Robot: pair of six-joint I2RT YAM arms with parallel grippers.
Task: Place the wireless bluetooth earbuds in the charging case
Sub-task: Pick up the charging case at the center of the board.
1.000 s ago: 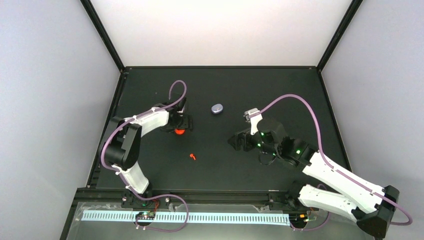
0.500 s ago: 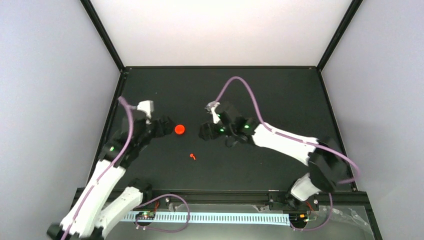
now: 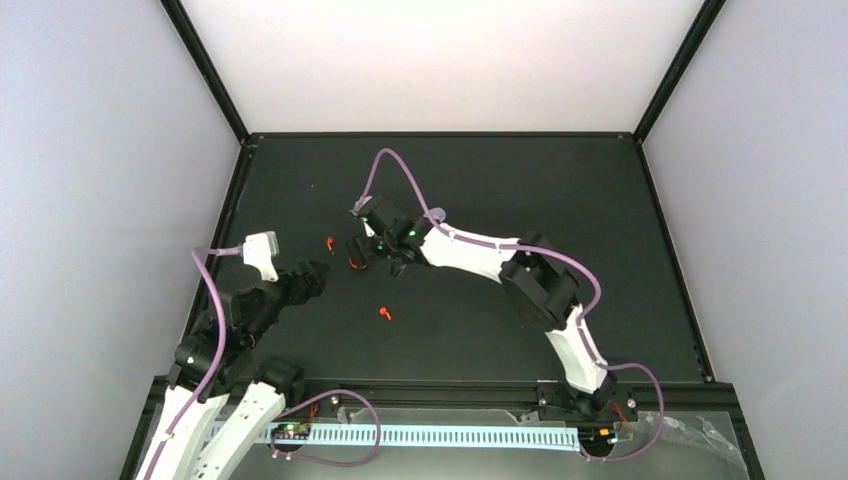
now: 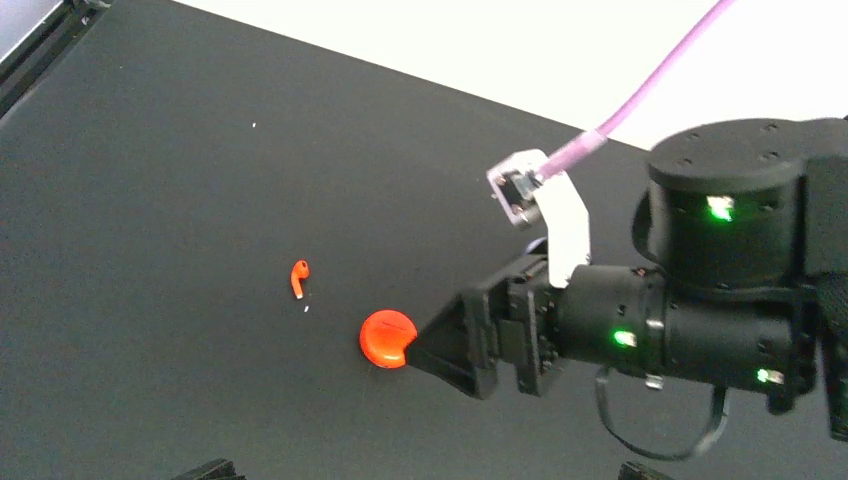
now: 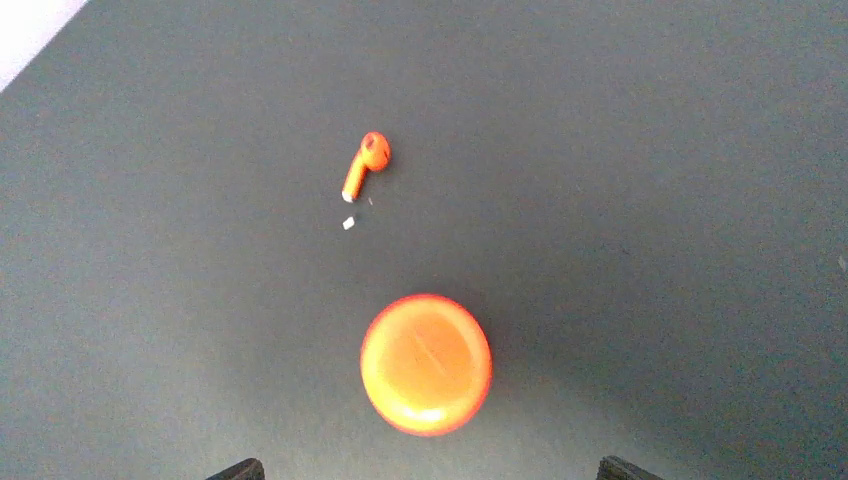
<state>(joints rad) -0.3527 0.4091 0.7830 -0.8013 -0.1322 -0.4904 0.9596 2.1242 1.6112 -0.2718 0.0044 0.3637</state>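
A round red-orange charging case (image 5: 426, 363), lid closed, lies on the black table just ahead of my right gripper (image 5: 430, 470), whose fingertips stand wide apart and clear of it. From above, only a sliver of the case (image 3: 352, 264) shows under the right gripper (image 3: 360, 252). One red-orange earbud (image 5: 366, 163) rests beyond the case, also seen as the earbud (image 4: 299, 277) in the left wrist view. A second red-orange earbud (image 3: 385, 313) lies nearer the front. My left gripper (image 3: 318, 272) hangs open and empty, set back to the near left of the case (image 4: 387, 338).
A lavender case (image 3: 437, 213) sits behind the right forearm, partly hidden by it. The right arm stretches across the table's middle from its base (image 3: 580, 400). A black frame rail (image 3: 225, 230) borders the table on the left.
The left gripper let go of the red case and drew back to the near left. The right arm swung left across the table to the case. An earbud left of the case came into view.
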